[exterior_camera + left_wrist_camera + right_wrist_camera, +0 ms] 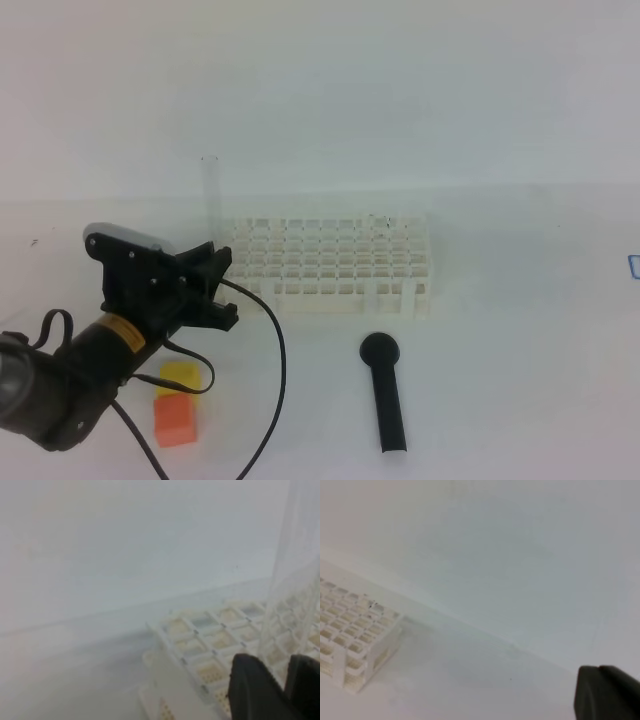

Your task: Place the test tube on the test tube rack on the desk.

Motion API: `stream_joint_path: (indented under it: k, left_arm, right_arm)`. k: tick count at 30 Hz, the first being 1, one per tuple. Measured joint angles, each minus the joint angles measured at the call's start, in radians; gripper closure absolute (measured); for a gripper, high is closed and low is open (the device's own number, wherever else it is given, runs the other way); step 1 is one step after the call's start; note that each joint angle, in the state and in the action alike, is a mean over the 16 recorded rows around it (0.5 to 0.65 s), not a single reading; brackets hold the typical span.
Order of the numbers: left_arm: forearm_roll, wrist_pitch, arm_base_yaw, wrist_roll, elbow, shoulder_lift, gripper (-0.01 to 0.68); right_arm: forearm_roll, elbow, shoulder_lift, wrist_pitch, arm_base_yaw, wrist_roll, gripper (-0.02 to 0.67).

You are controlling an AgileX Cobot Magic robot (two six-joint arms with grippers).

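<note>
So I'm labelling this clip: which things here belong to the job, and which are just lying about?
Job:
test tube, upright in the left gripper
test tube rack
desk

Lying about:
black round-headed stick
yellow cube
orange cube

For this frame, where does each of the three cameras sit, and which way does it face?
Exterior high: raised in front, looking down on the desk; the left gripper holds the test tube upright beside the test tube rack.
Left wrist: faces the rack's corner; dark fingertips pinch the tube.
Right wrist: low, facing the rack's end; one dark finger tip shows.
All share the rack.
</note>
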State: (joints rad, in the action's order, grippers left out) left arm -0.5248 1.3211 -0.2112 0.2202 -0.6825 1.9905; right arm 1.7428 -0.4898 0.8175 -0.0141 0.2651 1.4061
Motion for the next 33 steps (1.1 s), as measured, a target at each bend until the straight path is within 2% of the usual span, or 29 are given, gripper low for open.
stream_joint_path:
  k: [7,12,17,23,27,33]
  left_arm:
    - [-0.031,0.0,0.0,0.021,-0.004,-0.059,0.674]
    - [-0.158,0.0,-0.011,0.123,-0.005,-0.145,0.674]
    - [-0.346,0.0,-0.057,0.272,-0.005,-0.246,0.673]
    - [-0.546,0.0,-0.165,0.457,-0.005,-0.344,0.673]
    - [-0.603,0.0,-0.254,0.532,-0.005,-0.383,0.673]
    - [-0.593,0.0,-0.373,0.59,-0.005,-0.408,0.673]
  right_arm:
    - [0.0,0.0,0.0,-0.001,0.0,0.003,0.65]
    - [0.0,0.0,0.001,-0.04,0.0,0.028,0.65]
    - [0.002,0.0,0.016,-0.182,0.0,0.055,0.65]
    - [-0.028,0.0,0.061,-0.446,0.0,0.047,0.643]
    - [-0.102,-0.003,0.097,-0.626,0.0,-0.012,0.592]
    - [-0.257,-0.023,0.136,-0.784,0.0,-0.114,0.42]
